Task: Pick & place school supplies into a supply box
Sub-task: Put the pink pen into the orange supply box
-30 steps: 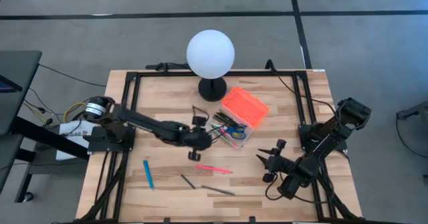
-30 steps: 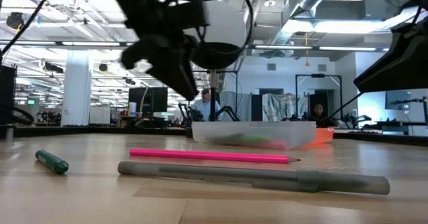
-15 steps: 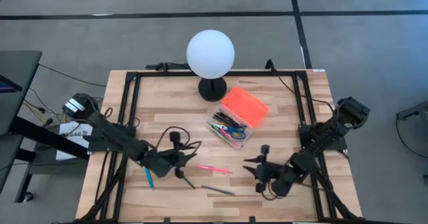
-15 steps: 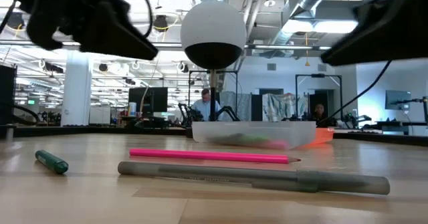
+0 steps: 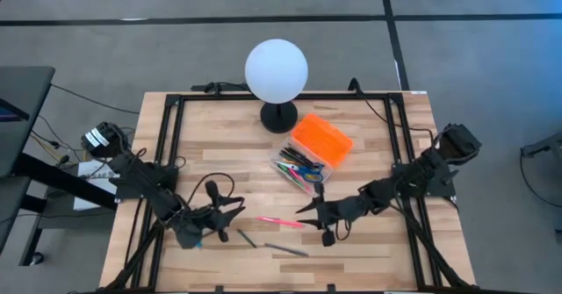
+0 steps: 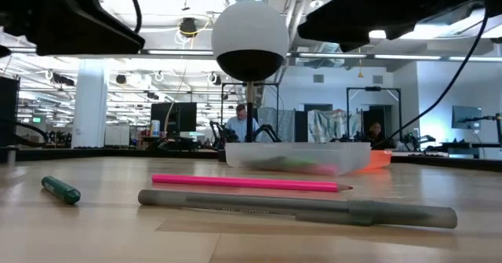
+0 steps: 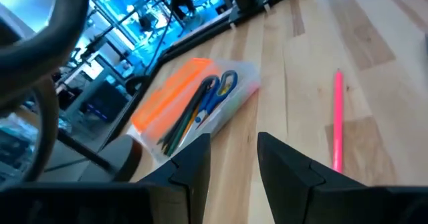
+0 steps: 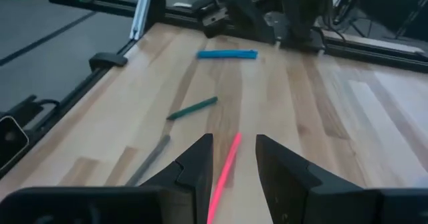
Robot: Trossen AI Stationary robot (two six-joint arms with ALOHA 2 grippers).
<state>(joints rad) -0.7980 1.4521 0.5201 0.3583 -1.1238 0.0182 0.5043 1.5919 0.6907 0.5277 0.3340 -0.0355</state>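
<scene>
The supply box's clear body (image 5: pixel 300 171) holds pens and blue-handled scissors (image 7: pixel 217 93). Its orange lid (image 5: pixel 321 139) lies against its far right side. A pink pencil (image 5: pixel 281 222), a grey pen (image 5: pixel 285 250) and a green pen (image 5: pixel 246 238) lie flat on the near middle of the table. A blue marker (image 8: pixel 227 54) lies by the left arm. My left gripper (image 5: pixel 235 208) hovers open at the near left, pointing toward the box. My right gripper (image 5: pixel 303 211) hovers open just right of the pink pencil (image 8: pixel 226 165), pointing along it. Neither holds anything.
A white globe lamp (image 5: pixel 277 70) on a black base stands at the far middle, just behind the box. Black frame rails (image 5: pixel 167 154) run along the table's left, right and far edges. Bare wood lies between the box and the near pens.
My left gripper has swung from beside the box to the table's near left and risen a little, turning to point level toward the right. My right gripper has risen and moved from the near right toward the middle, tipping up to face the pink pencil. No supply has moved.
</scene>
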